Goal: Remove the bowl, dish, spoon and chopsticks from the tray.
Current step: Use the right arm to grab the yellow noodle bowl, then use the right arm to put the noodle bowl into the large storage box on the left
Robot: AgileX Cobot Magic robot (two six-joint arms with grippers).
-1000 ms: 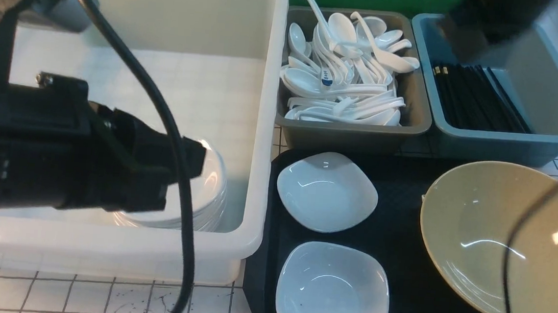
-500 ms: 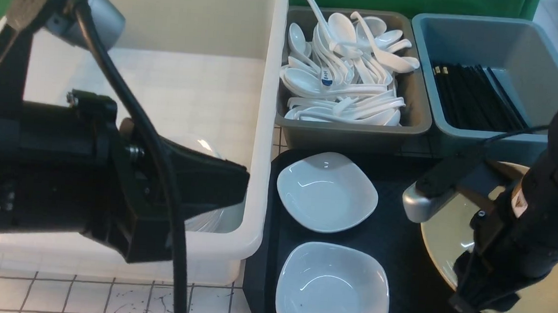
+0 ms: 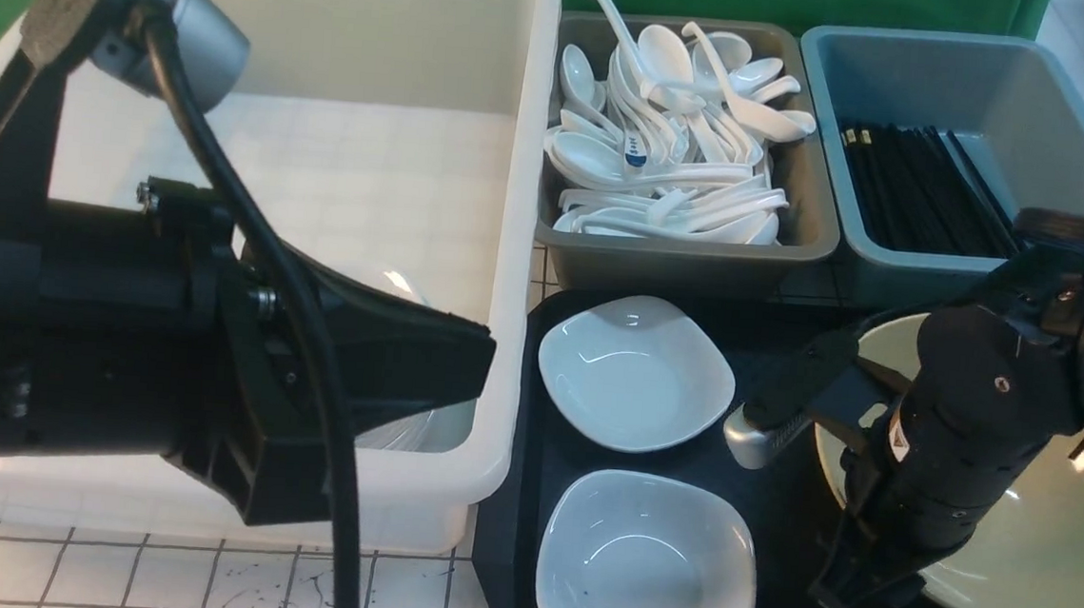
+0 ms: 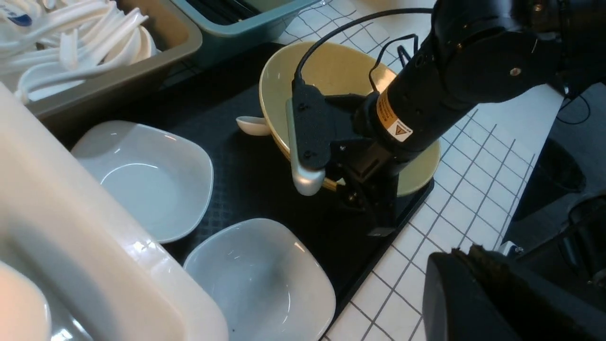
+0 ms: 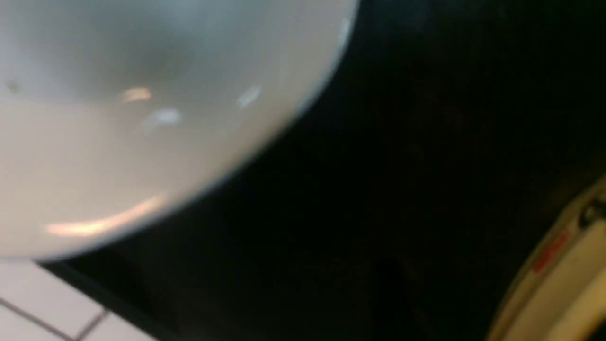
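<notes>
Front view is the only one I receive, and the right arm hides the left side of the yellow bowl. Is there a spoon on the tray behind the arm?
Observer: Yes. In the left wrist view a white spoon lies on the tray, right against the rim of the bowl, on the side facing the far white dish.
Operator: Does the right gripper hold it?
Observer: No. The left wrist view shows the right gripper down at the bowl's near rim, apart from the spoon.
Operator: What does its wrist camera show?
Observer: Only the blurred near white dish, dark tray, some tiled table and the yellow bowl's edge; no spoon.
</notes>
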